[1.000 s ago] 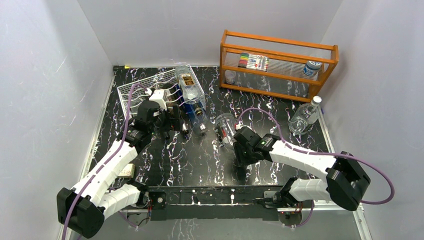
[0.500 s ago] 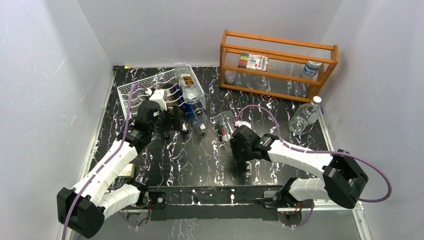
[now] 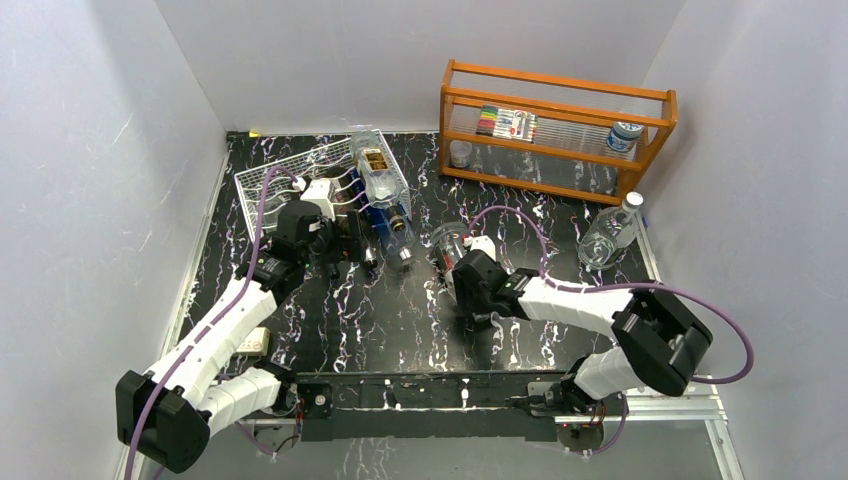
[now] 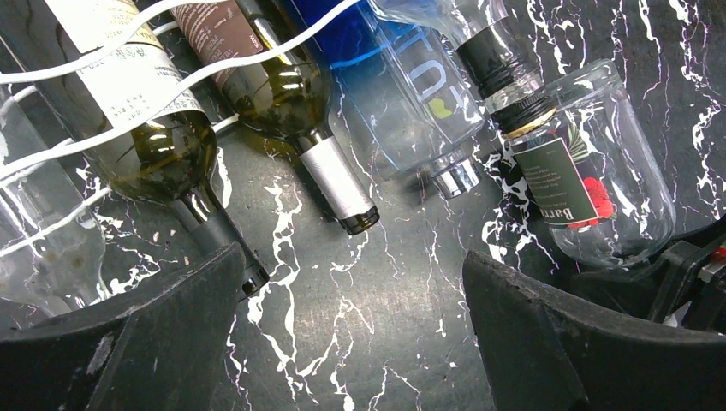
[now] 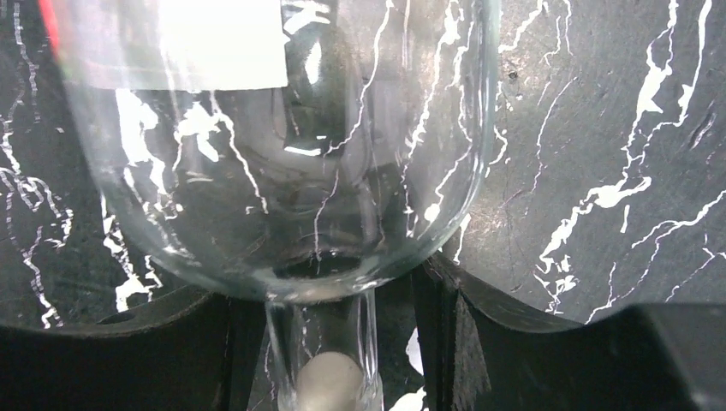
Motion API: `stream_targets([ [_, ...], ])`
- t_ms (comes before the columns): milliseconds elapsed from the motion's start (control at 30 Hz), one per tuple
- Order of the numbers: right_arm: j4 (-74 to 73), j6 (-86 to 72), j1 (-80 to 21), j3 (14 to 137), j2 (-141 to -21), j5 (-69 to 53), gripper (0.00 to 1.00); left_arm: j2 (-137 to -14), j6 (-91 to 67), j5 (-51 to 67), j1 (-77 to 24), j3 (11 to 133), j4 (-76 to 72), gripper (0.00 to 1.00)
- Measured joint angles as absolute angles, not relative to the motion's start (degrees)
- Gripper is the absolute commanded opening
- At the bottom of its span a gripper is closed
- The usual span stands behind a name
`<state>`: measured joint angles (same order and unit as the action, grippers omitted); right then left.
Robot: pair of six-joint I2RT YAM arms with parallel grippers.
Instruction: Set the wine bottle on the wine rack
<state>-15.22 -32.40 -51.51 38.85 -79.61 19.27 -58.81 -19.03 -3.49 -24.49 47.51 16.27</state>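
glass wine bottle (image 5: 282, 171) neck between parted right jaws, wrist view only | left jaws wide apart

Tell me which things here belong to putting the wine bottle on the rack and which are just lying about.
For the job: clear glass wine bottle with a dark label; white wire wine rack; right pincer around the bottle's neck.
Lying about: orange wooden shelf; pack of coloured markers; clear plastic water bottle.
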Motion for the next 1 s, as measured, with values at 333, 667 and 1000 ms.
stream_targets([
  [333,-7.5,-32.6,-51.6,35.6,-79.8,22.6,0.68,-59.5,-18.7,-3.6,-24.5,47.5,16.3,0.98],
  [667,-3.2,-32.2,-51.8,33.5,-79.1,22.9,0.3,-59.5,-18.6,-3.6,-24.5,47.5,16.3,0.98],
  [1000,-0.7,-32.8,-51.8,31.8,-78.2,23.5,0.0,-59.5,-18.4,-3.7,-24.5,47.5,16.3,0.98],
])
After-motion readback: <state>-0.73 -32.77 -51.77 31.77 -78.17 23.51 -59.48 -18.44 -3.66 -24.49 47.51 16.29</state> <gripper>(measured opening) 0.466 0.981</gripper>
